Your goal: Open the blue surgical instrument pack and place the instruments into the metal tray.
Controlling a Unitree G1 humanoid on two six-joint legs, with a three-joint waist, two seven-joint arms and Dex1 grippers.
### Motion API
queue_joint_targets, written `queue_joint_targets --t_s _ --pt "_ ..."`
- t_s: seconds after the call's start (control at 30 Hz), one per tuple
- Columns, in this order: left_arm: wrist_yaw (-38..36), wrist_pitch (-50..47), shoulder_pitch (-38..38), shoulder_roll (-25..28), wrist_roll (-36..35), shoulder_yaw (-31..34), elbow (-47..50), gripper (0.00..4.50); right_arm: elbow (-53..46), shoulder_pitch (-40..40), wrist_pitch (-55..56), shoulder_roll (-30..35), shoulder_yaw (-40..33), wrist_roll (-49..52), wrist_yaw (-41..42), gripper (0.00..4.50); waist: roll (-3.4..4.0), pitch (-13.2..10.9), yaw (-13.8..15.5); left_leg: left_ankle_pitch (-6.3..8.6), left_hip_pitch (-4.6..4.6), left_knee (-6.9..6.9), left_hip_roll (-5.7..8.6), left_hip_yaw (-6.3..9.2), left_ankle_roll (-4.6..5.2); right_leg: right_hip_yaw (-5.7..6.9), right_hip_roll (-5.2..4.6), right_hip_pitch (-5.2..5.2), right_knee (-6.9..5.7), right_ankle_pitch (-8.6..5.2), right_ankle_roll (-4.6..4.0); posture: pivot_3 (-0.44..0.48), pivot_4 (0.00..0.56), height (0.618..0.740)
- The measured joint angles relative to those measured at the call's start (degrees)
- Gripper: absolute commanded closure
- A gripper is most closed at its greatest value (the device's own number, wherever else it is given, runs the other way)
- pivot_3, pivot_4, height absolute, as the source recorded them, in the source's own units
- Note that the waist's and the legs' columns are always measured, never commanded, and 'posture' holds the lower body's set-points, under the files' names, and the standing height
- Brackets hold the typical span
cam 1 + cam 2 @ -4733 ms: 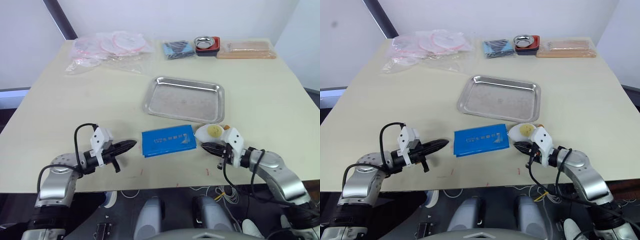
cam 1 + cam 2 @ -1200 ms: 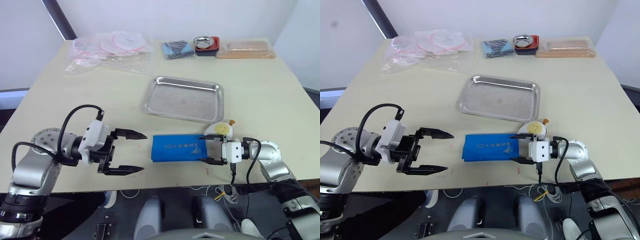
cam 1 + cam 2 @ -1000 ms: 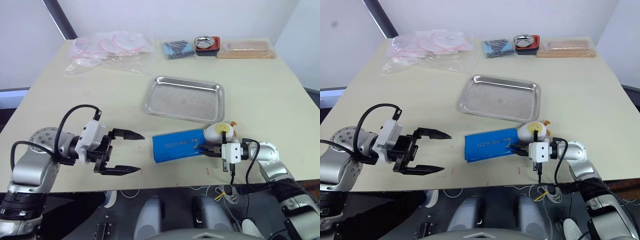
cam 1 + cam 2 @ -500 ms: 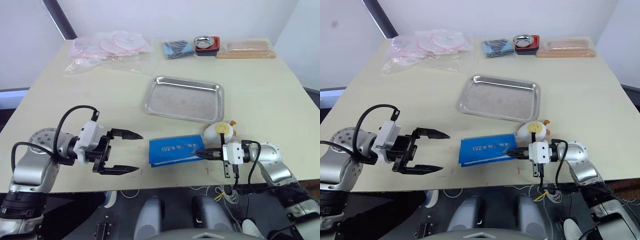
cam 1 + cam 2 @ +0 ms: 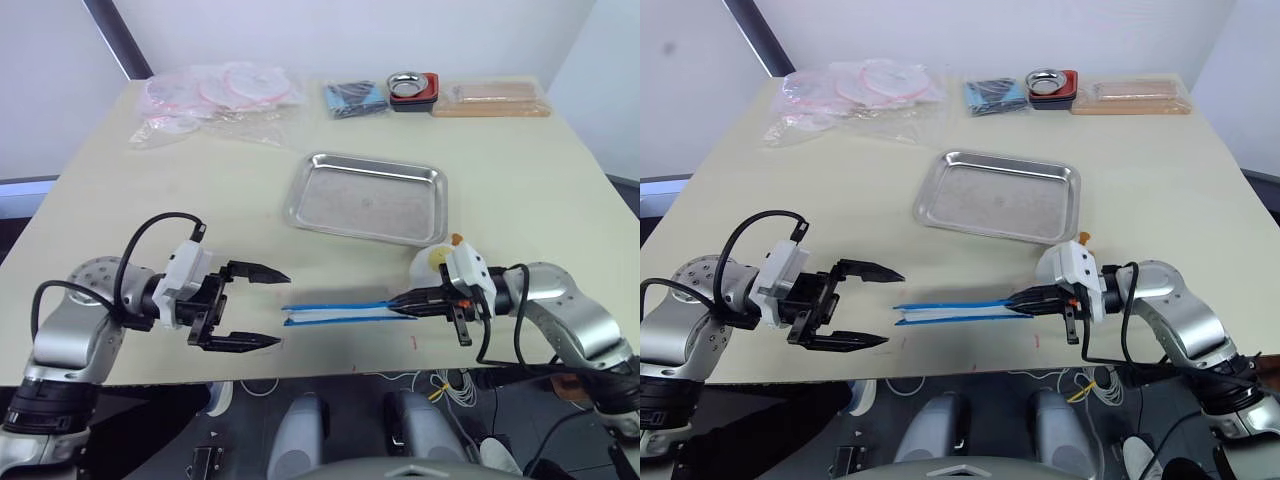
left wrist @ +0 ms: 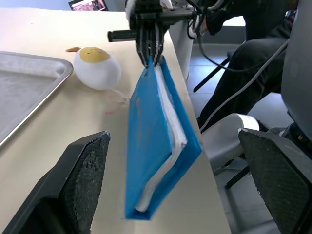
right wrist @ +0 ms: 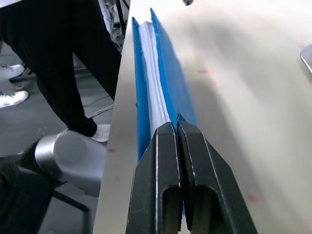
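The blue surgical instrument pack (image 5: 335, 313) hangs turned on edge just above the table's front, a thin blue strip with pale lining between its covers (image 6: 156, 146). My right gripper (image 5: 402, 299) is shut on its right end, fingers (image 7: 165, 146) pinched on the blue cover. Level with the pack's left end, my left gripper (image 5: 281, 308) stands wide open and apart from it. The metal tray (image 5: 368, 200) lies bare behind the pack, mid-table. The instruments are hidden inside the pack.
A white egg-shaped plush toy (image 5: 432, 262) sits between the tray and my right gripper. Along the far edge lie clear plastic bags (image 5: 215, 100), a dark cloth bundle (image 5: 355, 97), a steel bowl on a red base (image 5: 413, 87) and a tan packet (image 5: 490, 100). A person's dark-clothed legs (image 7: 58, 58) stand beyond the table's front edge.
The right gripper has turned the pack from lying flat to standing on edge and raised it slightly. The left gripper has opened wide and moved up and sideways.
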State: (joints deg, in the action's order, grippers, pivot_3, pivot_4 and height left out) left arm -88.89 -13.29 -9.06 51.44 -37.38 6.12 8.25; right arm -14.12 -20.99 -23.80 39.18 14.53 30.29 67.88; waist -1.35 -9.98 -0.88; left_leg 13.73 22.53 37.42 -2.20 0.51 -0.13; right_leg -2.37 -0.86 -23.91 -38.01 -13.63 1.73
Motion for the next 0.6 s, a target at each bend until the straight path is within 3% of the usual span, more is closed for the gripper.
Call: queue_joint_targets --t_s 0.3,0.4,0.6 --pt "1.0 13.43 -4.55 -10.48 7.98 -4.33 -9.96 0.0 6.95 -6.26 -3.97 -1.39 0.75 -1.8 2.47 4.47 -0.03 0.01 0.17 0.0 0.12 0.02 0.05 0.04 0.0 0.04 -0.02 -0.02 0.07 0.25 0.03 0.0 0.15 0.74" --pt "1.34 15.73 -6.35 -15.74 7.81 -4.43 -14.69 0.0 9.59 -8.05 -4.09 -2.46 0.79 -2.46 3.23 4.47 -0.03 0.01 0.13 0.0 0.12 0.05 0.05 0.04 0.0 0.04 -0.02 -0.02 0.04 0.26 0.03 0.0 0.15 0.74" --pt "1.31 16.21 -9.11 -19.19 7.9 -4.63 -20.73 0.0 13.3 -10.64 -5.81 -3.49 0.82 -2.82 4.9 4.47 -0.03 0.02 0.05 0.0 0.13 0.08 0.05 0.08 0.0 0.07 -0.02 -0.01 0.02 0.28 0.03 0.0 0.15 0.74"
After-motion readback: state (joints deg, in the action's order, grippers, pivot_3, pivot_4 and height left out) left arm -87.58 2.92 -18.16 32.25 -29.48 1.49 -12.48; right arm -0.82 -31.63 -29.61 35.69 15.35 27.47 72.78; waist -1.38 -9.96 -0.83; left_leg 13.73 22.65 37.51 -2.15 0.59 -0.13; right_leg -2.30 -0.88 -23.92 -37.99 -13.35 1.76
